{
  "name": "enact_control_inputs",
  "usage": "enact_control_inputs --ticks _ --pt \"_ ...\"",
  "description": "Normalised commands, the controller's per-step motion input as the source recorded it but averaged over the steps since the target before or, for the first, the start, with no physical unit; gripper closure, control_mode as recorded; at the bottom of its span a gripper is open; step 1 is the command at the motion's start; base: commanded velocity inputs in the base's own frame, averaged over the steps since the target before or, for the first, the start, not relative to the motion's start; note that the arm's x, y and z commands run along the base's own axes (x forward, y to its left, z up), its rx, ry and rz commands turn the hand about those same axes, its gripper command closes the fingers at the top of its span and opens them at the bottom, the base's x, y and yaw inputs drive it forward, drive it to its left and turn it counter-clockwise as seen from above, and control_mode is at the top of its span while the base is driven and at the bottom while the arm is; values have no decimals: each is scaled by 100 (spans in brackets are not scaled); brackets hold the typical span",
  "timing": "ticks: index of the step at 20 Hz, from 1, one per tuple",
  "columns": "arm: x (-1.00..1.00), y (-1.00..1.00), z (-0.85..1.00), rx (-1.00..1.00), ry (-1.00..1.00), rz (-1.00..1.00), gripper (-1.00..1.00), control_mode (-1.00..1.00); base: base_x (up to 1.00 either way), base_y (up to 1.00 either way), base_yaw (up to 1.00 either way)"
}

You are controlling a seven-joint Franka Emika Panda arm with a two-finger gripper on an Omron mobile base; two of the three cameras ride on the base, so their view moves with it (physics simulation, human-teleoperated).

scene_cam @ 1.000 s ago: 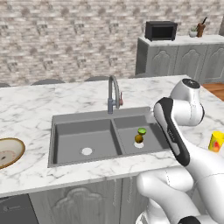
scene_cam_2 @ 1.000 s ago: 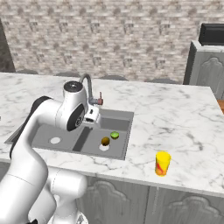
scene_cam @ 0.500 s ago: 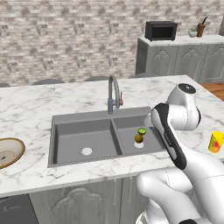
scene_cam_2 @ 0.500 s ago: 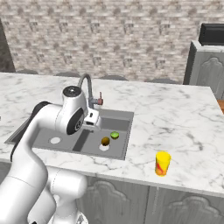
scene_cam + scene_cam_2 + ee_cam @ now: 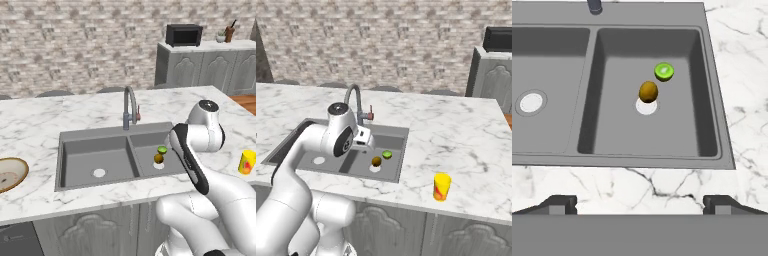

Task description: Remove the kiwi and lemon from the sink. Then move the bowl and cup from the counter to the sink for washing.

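The sink (image 5: 557,65) is a dark grey double basin set in the white marble counter (image 5: 662,187). In its right basin lie the green kiwi (image 5: 664,71) and the golden-brown lemon (image 5: 648,92), the lemon at the pale drain. My gripper (image 5: 642,205) is open and empty, hanging above the counter's front strip, short of the right basin. From the base I see the kiwi (image 5: 162,149) (image 5: 387,154) and lemon (image 5: 158,159) (image 5: 376,161) beside my arm. The tan bowl (image 5: 7,175) sits on the counter far left. The yellow cup (image 5: 246,162) (image 5: 442,186) stands on the counter to the right.
A curved steel faucet (image 5: 130,105) (image 5: 353,97) rises behind the divider between the basins. The left basin (image 5: 95,155) holds only its drain. A microwave (image 5: 184,35) sits on a far grey cabinet. Open marble lies between sink and cup.
My arm has shifted slightly over the sink's right side. Kiwi, lemon, cup and bowl lie where they were, and the gripper has stayed open.
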Motion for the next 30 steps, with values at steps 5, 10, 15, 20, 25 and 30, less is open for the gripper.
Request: enact_control_inputs --ticks 5,10,15,20,25,30 --pt "11 -13 -12 0 0 0 -100 -100 0 0 0" --pt "15 -7 -12 0 0 0 -100 -100 0 0 0" --pt "17 -5 -13 0 0 0 -100 -100 0 0 0" --pt "19 -1 -11 0 0 0 -100 -100 0 0 0" --pt "18 -1 -11 1 0 0 -100 -100 0 0 0" --pt "15 -1 -11 2 0 0 -100 -100 0 0 0"
